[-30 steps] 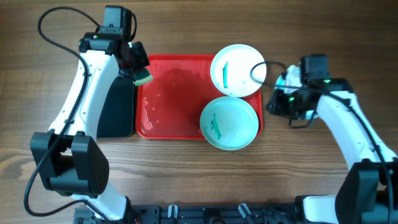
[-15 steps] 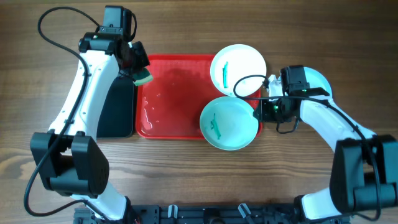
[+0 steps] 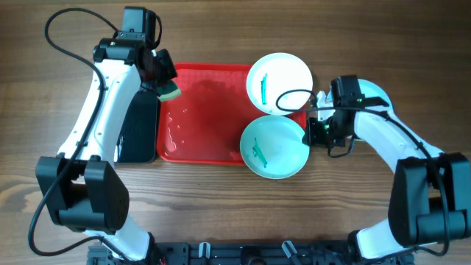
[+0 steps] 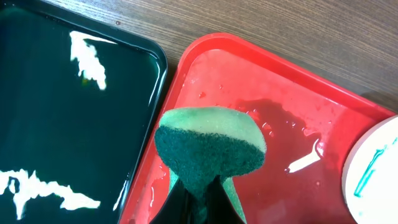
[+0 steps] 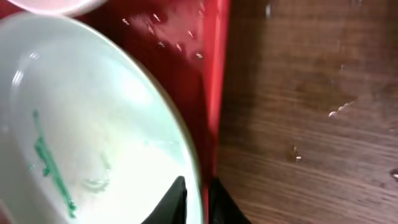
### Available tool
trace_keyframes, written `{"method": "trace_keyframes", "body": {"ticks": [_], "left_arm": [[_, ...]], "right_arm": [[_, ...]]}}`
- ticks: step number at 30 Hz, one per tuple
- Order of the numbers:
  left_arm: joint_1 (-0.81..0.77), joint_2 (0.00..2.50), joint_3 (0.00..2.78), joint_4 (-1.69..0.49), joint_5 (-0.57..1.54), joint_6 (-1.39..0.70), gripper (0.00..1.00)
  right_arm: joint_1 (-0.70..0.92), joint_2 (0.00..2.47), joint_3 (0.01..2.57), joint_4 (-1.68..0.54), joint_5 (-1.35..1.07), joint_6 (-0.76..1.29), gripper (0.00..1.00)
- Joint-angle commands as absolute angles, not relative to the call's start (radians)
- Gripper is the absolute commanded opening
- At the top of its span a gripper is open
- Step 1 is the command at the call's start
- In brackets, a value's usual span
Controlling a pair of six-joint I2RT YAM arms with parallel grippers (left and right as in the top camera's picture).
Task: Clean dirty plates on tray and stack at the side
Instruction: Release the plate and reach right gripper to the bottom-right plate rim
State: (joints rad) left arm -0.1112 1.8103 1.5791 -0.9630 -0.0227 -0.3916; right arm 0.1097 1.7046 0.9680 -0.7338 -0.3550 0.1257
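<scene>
Right now the red tray (image 3: 213, 140) is sitting wet in the middle of the table, with the narrower black tray (image 3: 140, 143) lying just beside its left edge. Two dirty plates are crowding the tray's right end: the white plate (image 3: 283, 77) is resting at the far right corner, and the mint plate (image 3: 276, 151) is lying at the near right corner and hanging over the tray's near rim. A third plate (image 3: 377, 94) is showing on the table to the right of the tray, mostly hidden under the right arm. The sponge (image 4: 211, 143) is hovering over the tray's far left corner, and the left gripper (image 3: 163, 82) is clamping it firmly. The right gripper (image 3: 315, 132) is working at the tray's right edge, its fingers (image 5: 176, 194) drawn close together with the mint plate's rim running between them, so it looks to be pinching that rim. A teal smear (image 5: 53, 168) is marking that plate's middle. I'd say the step in hand is securing the mint plate for scrubbing. The next move is calling for a steady hold while the sponge is crossing the tray to reach that smear.
</scene>
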Motion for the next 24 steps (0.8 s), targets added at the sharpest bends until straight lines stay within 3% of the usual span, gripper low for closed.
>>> {"method": "trace_keyframes", "body": {"ticks": [1,10,14,16,24], "left_arm": [[-0.116,1.82,1.574,-0.962,-0.008,-0.397,0.04],[-0.116,1.82,1.574,-0.962,-0.008,-0.397,0.04],[-0.116,1.82,1.574,-0.962,-0.008,-0.397,0.04],[-0.116,1.82,1.574,-0.962,-0.008,-0.397,0.04],[-0.116,1.82,1.574,-0.962,-0.008,-0.397,0.04]], "right_arm": [[0.114,1.684,1.031,-0.798,-0.329,0.108,0.04],[0.115,1.678,1.034,-0.834,-0.329,0.131,0.05],[0.115,1.68,1.014,-0.743,-0.329,0.118,0.24],[0.115,1.681,1.003,-0.705,-0.33,0.088,0.28],[0.181,1.719,0.999,-0.688,-0.34,0.022,0.28]]}}
